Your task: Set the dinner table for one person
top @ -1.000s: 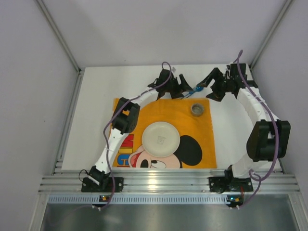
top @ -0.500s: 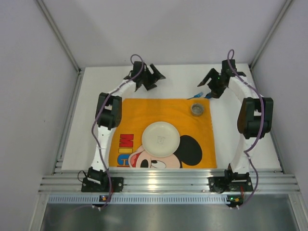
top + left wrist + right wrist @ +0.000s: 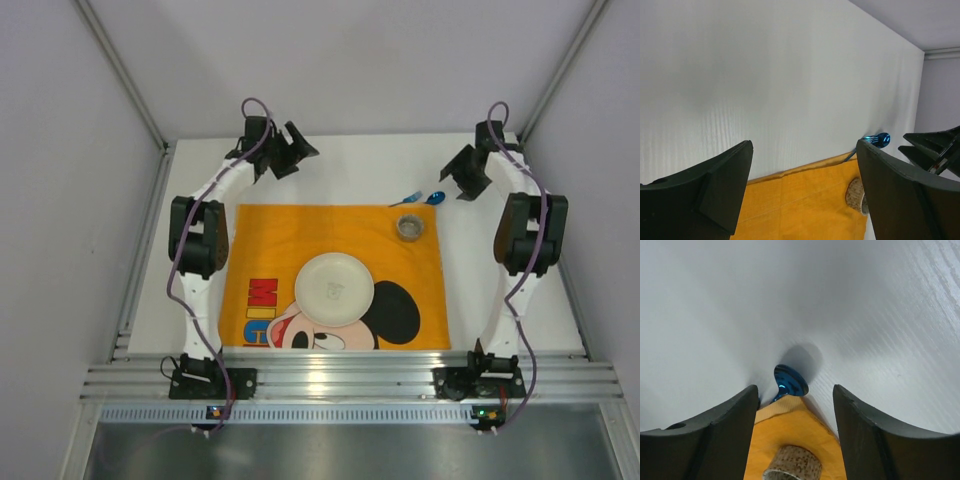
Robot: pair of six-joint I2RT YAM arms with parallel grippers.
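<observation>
The dinner table (image 3: 195, 215) is a white tabletop carrying an orange cartoon-mouse placemat (image 3: 300, 232). On the mat sit a white plate (image 3: 334, 288) and, near the back right corner, a small speckled cup (image 3: 410, 227). A blue spoon (image 3: 421, 198) lies at the mat's back right edge, its bowl (image 3: 790, 381) on the white top. My left gripper (image 3: 303, 153) hovers open over the back left of the table, nothing in it. My right gripper (image 3: 458, 180) is open at the back right, just behind the spoon and apart from it. The cup (image 3: 792, 463) shows below its fingers.
Aluminium rails (image 3: 350, 380) run along the near edge and the left side (image 3: 140, 260). Grey walls enclose the table on three sides. In the left wrist view I see the mat's back edge (image 3: 805, 170), the cup (image 3: 855, 196), the spoon (image 3: 877, 140) and the other gripper (image 3: 932, 150).
Both grippers have drawn away from the spoon at the back middle: the left arm swung left, the right arm right. The spoon now lies free. The right jaws have narrowed somewhat.
</observation>
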